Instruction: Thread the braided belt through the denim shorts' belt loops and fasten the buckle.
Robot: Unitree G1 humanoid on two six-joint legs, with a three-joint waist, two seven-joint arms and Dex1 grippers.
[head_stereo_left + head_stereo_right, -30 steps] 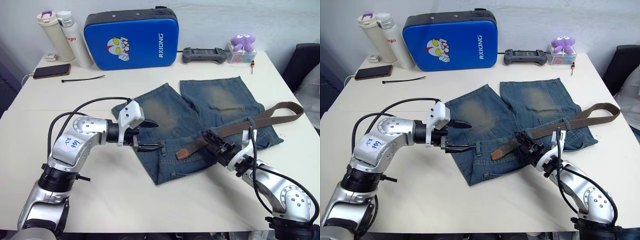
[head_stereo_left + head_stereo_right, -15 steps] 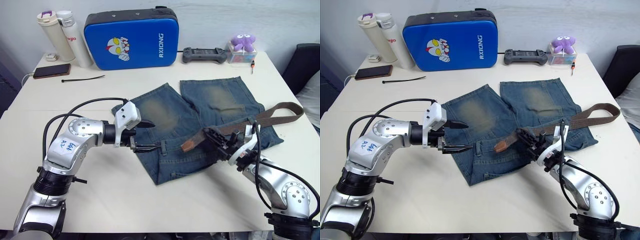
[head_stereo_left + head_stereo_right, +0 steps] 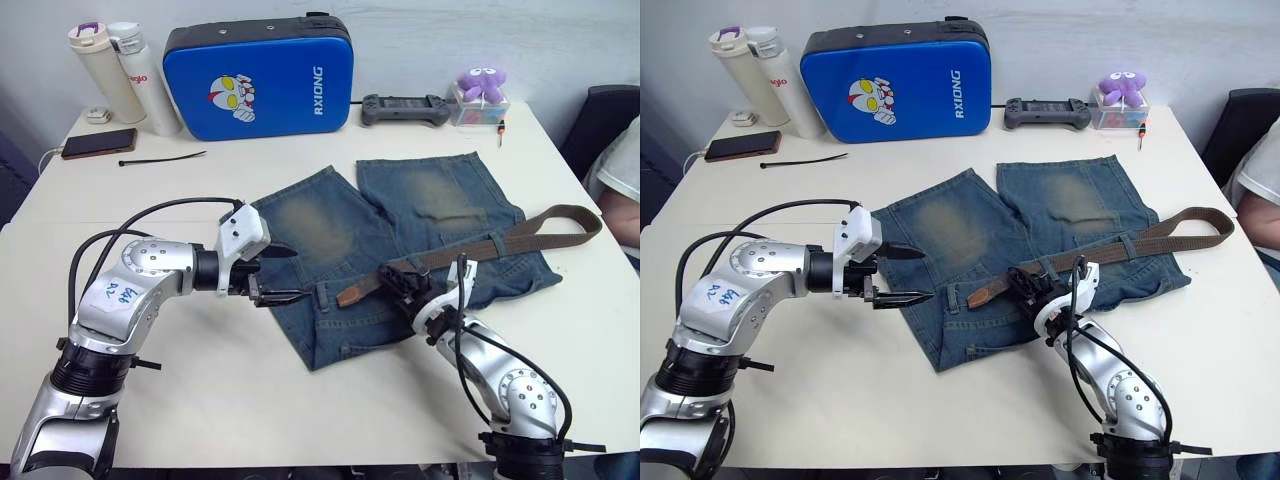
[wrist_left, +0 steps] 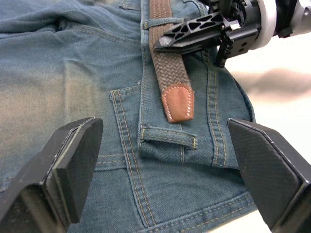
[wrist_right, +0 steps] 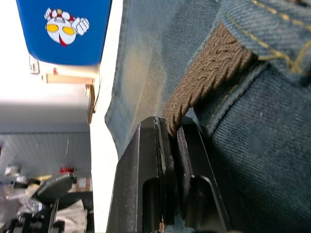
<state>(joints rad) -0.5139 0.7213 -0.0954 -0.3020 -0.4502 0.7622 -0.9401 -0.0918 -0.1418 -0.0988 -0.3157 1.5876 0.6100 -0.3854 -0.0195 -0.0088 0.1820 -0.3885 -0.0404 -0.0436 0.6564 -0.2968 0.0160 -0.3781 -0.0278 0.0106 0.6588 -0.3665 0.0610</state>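
denim shorts (image 3: 400, 240) lie flat mid-table | braided belt (image 3: 480, 250) runs along the waistband, brown tip at 9 o'clock, just short of a belt loop (image 4: 167, 137) | right gripper (image 3: 392, 283) pinches the belt | left gripper (image 3: 280, 275) has fingers wide apart, holding nothing, at the shorts' 9 o'clock edge

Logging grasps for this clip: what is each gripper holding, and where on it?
The right gripper pinches the brown braided belt on its woven strap, just behind the tan leather tip. The left gripper is open, holding nothing.
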